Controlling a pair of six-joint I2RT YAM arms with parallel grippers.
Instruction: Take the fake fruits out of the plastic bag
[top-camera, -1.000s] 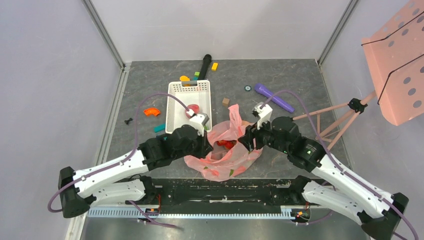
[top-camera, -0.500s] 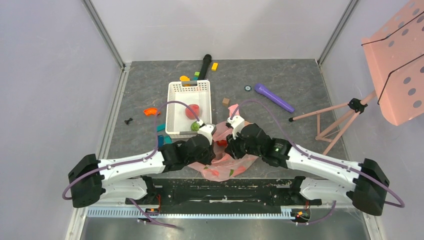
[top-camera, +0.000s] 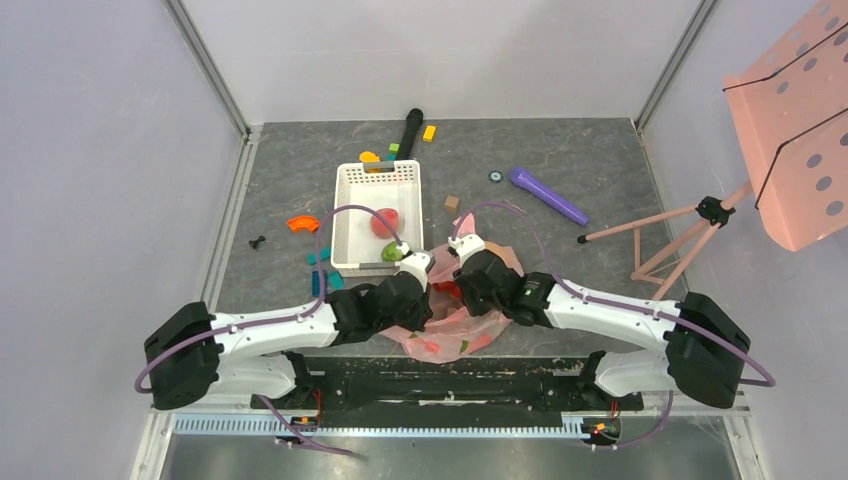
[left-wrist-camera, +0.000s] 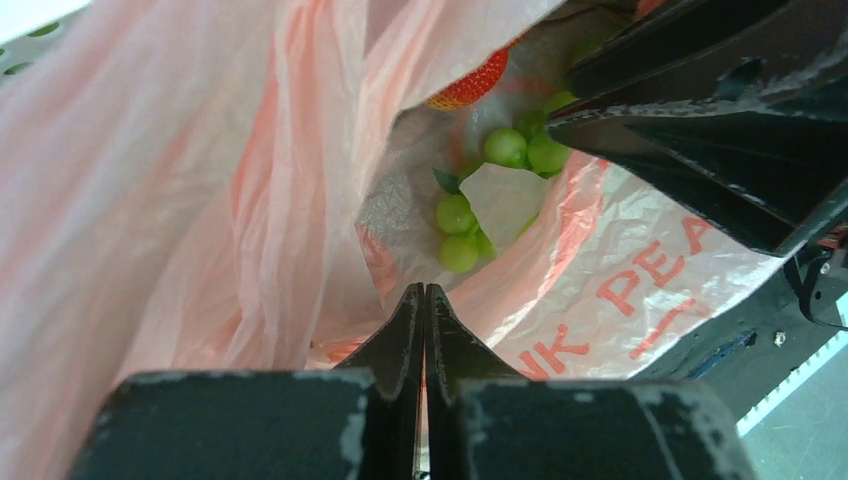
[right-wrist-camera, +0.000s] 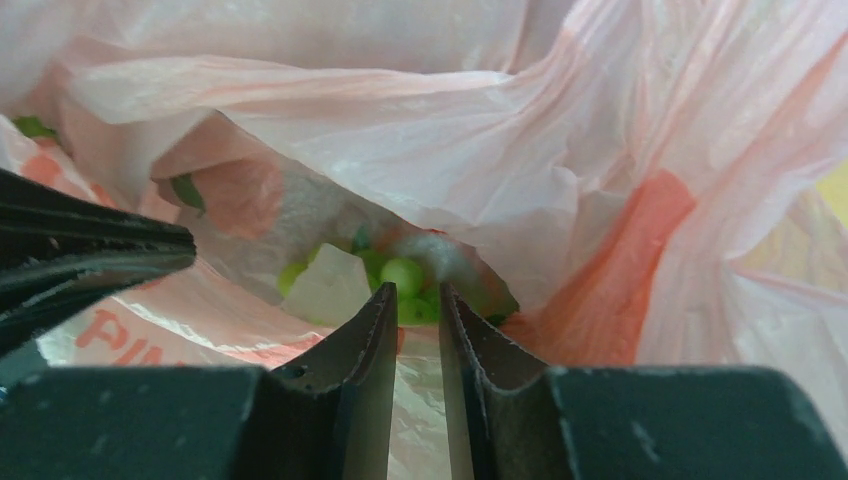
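The pink plastic bag (top-camera: 450, 337) lies crumpled between both arms at the table's near edge. My left gripper (left-wrist-camera: 424, 290) is shut, with the bag's film (left-wrist-camera: 150, 200) pinched at its tips, holding the mouth up. Down inside lie a cluster of green grapes (left-wrist-camera: 455, 215) and a red strawberry (left-wrist-camera: 470, 85). My right gripper (right-wrist-camera: 415, 292) reaches into the bag (right-wrist-camera: 400, 120). Its jaws stand narrowly apart, above the grapes (right-wrist-camera: 403, 272) of the cluster. In the top view both grippers are buried in the bag's mouth beside a red fruit (top-camera: 447, 291).
A white basket (top-camera: 352, 215) behind the bag holds a red fruit (top-camera: 385, 222) and a green one (top-camera: 392, 253). Behind it lie small blocks and a black cylinder (top-camera: 410, 130). A purple cylinder (top-camera: 547, 195) lies at back right, by a pink stand (top-camera: 690, 235).
Both arms have lowered into the bag's mouth. The right jaws have narrowed from about half open to nearly shut. The left stayed shut on the film.
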